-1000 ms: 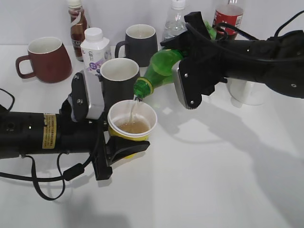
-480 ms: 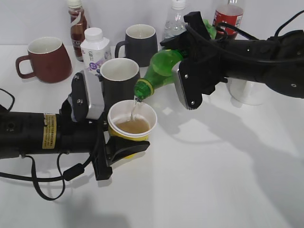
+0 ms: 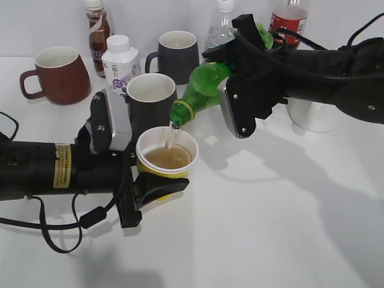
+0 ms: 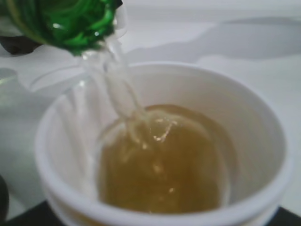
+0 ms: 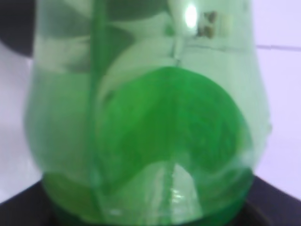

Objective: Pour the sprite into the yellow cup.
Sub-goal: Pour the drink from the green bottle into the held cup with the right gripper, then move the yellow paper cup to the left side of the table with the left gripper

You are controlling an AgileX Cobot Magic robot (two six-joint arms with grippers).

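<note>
Sprite: tall translucent green plastic bottle (image 3: 204,90), tipped steeply with its mouth down and to the left, just above the rim of the cup; a thin clear stream falls from the mouth into the cup.
Yellow cup: small yellow tapered paper cup (image 3: 167,157) with white rim and white inside, upright at the near left of the white desk (image 3: 270,216); the left wrist view shows amber liquid (image 4: 160,165) filling its lower part, with the stream landing inside the liquid's surface, a little left of its middle.
Left claw: left claw (image 3: 157,182) on the black left arm, closed on the yellow cup low on its wall, black fingers (image 3: 161,191) wrapped under the near side.
Right claw: right claw (image 3: 239,90) on the black right arm, reaching in from the right and clamped on the sprite's body; the right wrist view is filled by green plastic (image 5: 155,122).
Behind the cup: dark grey ceramic mug (image 3: 150,102), just beyond the yellow cup.
Further back, left: white milk carton with a white cap (image 3: 119,63); dark red ceramic mug (image 3: 57,75), handle to the left.
Far row: brown drink bottle with a white cap (image 3: 98,33); second dark grey mug (image 3: 176,55); clear water bottle (image 3: 222,30); dark cola bottle with a red label (image 3: 288,21), partly hidden by the right arm.
Right side: white cup (image 3: 312,117), under the right arm.
</note>
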